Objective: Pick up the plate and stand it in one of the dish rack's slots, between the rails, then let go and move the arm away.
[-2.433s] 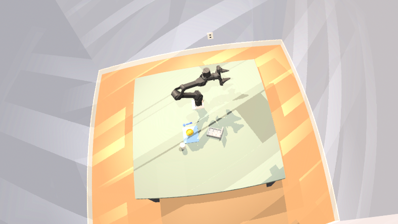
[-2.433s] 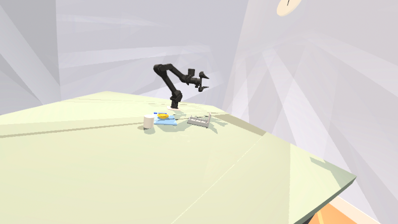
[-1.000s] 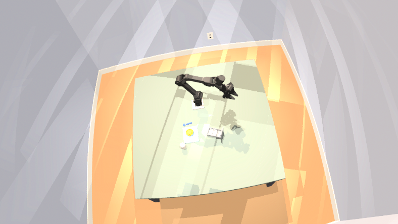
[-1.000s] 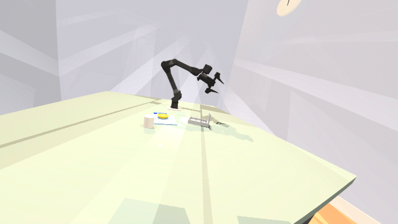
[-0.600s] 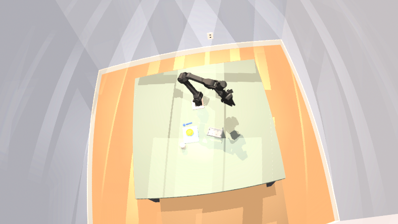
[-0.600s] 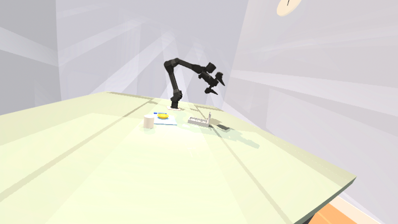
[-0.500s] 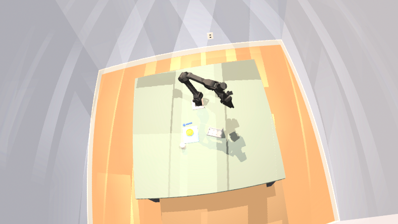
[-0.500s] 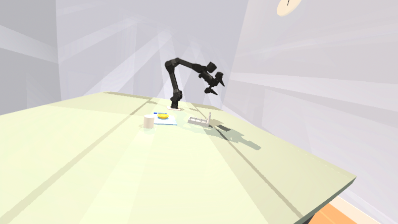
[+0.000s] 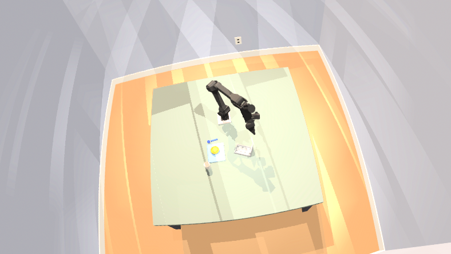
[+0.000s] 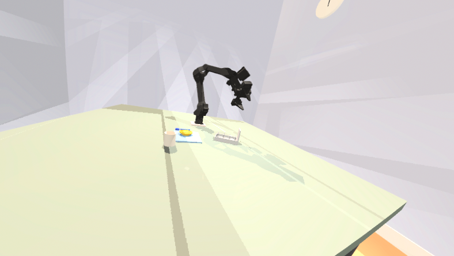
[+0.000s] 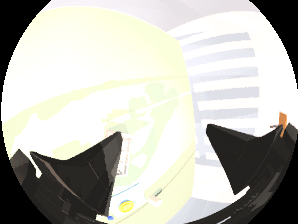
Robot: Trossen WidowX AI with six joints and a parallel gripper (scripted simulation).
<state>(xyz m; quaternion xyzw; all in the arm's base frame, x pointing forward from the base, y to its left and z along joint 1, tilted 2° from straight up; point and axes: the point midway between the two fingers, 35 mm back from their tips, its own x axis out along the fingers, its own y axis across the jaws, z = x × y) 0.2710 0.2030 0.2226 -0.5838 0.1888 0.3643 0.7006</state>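
Observation:
The yellow plate [image 9: 214, 149] [image 10: 185, 132] [image 11: 126, 206] lies flat on a light blue mat [image 9: 217, 158] [image 10: 193, 139]. The pale dish rack [image 9: 242, 154] [image 10: 226, 140] [image 11: 126, 162] stands apart from it, to the mat's right in the top and exterior views. The rack holds no plate; small upright rails and a taller panel at its right end show in the exterior view. My gripper [image 10: 246, 105] [image 11: 164, 129] is open and empty, high above the table and pointing down at a slant, far from the plate. In the wrist view, the left finger partly covers the rack.
A pale cup [image 9: 206, 165] [image 10: 169, 139] [image 11: 155, 201] stands near the mat's front left corner. A thin blue utensil [image 9: 214, 139] [image 10: 184, 129] lies just behind the mat. The arm's base [image 9: 224, 120] [image 10: 198, 123] is behind the mat and rack.

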